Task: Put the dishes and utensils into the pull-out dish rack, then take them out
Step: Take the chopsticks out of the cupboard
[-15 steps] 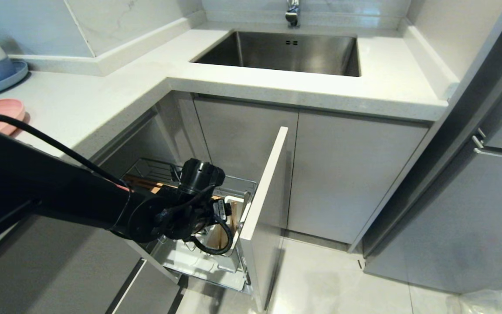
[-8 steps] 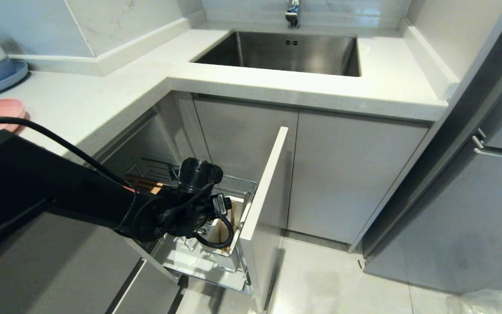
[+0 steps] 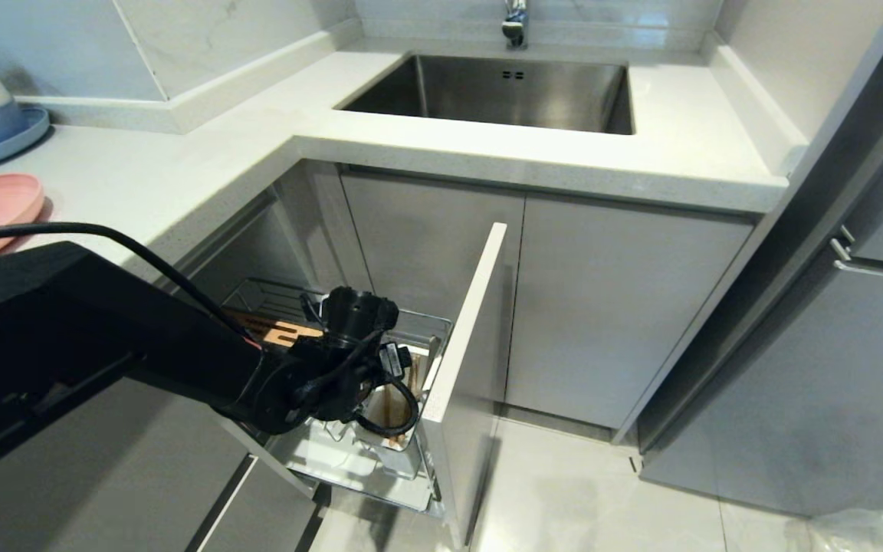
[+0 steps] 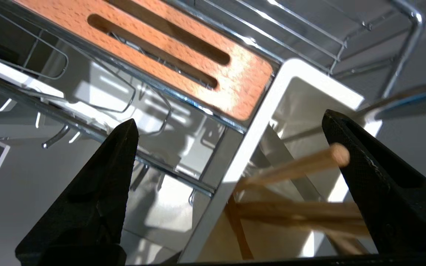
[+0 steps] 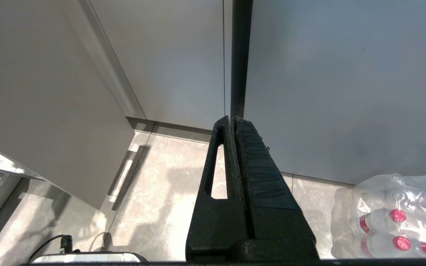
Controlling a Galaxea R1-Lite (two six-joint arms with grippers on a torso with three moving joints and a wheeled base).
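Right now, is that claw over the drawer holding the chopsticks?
No: the left gripper is wide open, and the chopsticks lean loose in the white utensil holder.

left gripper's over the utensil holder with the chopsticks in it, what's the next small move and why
Probably ease the left gripper down to the chopsticks in the pull-out dish rack and close on them. Its fingers stand wide apart and grip nothing, while the chopsticks lean inside the white utensil holder, so they still have to be grasped. The pink plate waits on the counter. The right gripper hangs shut near the floor.
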